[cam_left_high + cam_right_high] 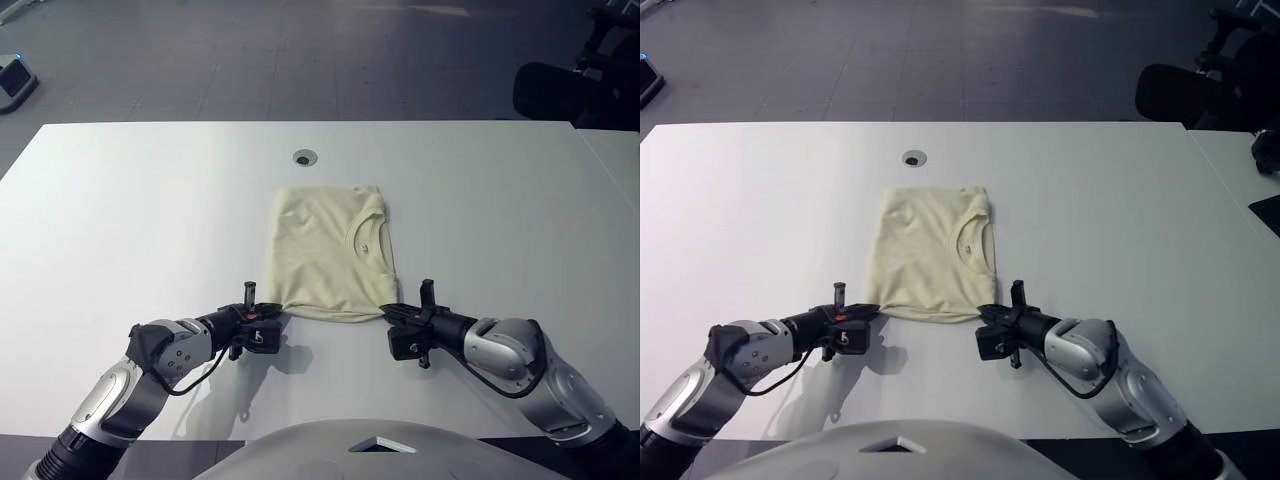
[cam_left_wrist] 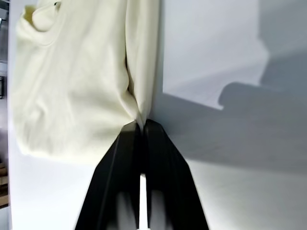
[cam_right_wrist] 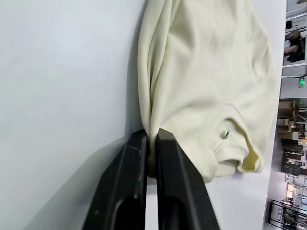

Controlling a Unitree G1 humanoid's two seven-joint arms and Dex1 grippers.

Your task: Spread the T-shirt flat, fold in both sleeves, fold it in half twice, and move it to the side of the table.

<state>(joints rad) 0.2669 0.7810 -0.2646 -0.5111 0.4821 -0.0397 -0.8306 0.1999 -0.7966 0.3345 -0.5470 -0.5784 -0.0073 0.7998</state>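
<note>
T-shirt [image 1: 330, 250] lies folded on the table [image 1: 120, 200], centred toward its near edge; my left gripper [image 1: 275, 317] and right gripper [image 1: 388, 313] each clamp a near corner. I'd lift both evenly, keeping the hem taut.

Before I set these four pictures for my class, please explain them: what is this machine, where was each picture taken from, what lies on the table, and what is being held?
It is a humanoid robot with two arms, each ending in a two-finger hand. The two wide pictures come from cameras on its head, looking down; the two close-ups come from its wrists. On the white table lies a pale yellow T-shirt, already folded. The left hand pinches its near left corner, the right hand its near right corner.
</note>
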